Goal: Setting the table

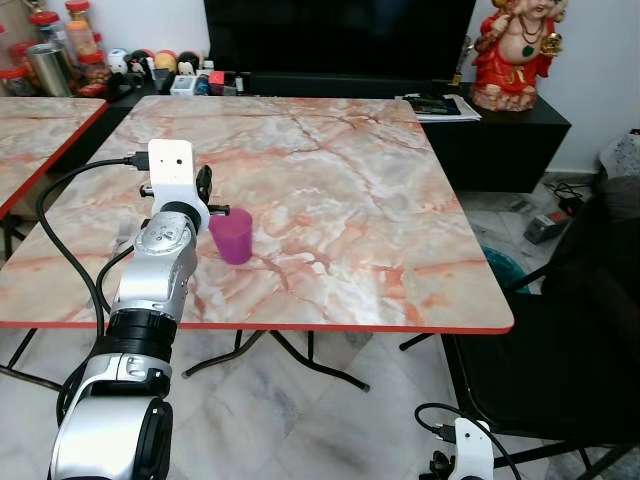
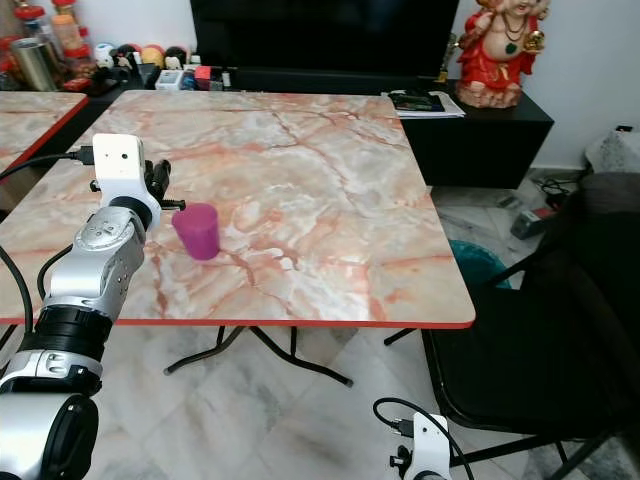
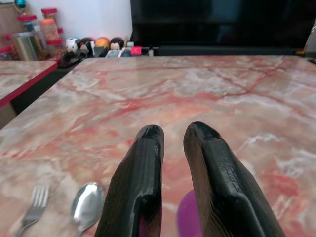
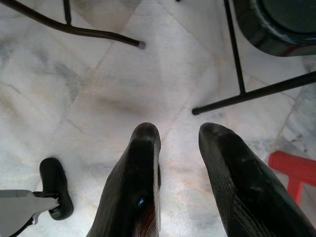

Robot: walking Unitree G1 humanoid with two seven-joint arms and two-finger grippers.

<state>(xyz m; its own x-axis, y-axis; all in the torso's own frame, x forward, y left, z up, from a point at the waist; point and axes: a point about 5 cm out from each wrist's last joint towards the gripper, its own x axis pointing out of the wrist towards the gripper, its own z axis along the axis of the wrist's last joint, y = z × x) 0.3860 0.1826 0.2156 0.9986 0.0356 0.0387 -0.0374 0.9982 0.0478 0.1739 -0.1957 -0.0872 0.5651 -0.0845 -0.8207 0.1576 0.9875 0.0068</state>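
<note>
Left gripper point(image 3: 173, 143) above purple cup point(image 1: 233, 236)

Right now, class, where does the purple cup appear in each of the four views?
Left eye view: purple cup on the marble table, just right of the left gripper.
Right eye view: same spot.
Left wrist view: a purple sliver between the fingers.
Right wrist view: floor, no cup.
Shared landmark: the black TV.

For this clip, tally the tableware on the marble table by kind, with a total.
Cups: 1, a purple cup beside the left gripper
Forks: 1, fork
Spoons: 1, spoon
Total: 3
</note>
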